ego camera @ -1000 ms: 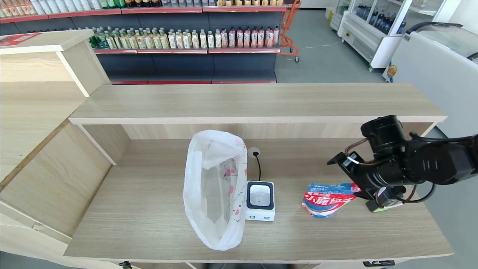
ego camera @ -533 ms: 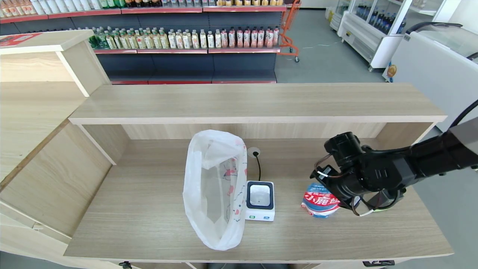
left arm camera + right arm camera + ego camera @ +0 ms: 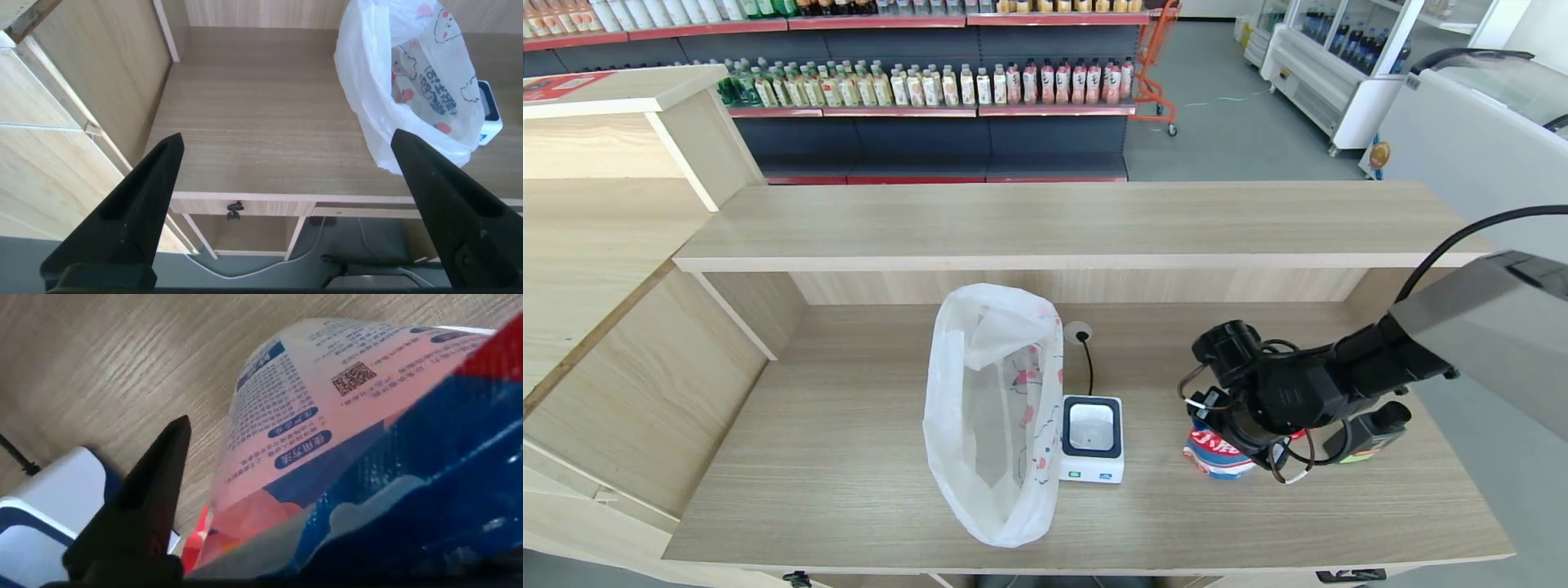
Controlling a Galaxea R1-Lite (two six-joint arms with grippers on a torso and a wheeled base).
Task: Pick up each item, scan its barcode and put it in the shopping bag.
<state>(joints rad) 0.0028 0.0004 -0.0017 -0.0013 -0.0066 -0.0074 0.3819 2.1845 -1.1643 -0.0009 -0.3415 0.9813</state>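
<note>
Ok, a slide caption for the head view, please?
Right gripper over a red-and-blue snack pouch on the checkout counter, right of the barcode scanner and white shopping bag.

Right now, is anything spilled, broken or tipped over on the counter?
Nothing stands out. The shopping bag stands open on the counter, the scanner sits squarely beside it, and the part of the snack packet that shows looks whole, with nothing spilled around it.

Right tool [image 3: 1232, 434], earlier off to the right, now down over the blue-and-red pouch [image 3: 1213, 461].
</note>
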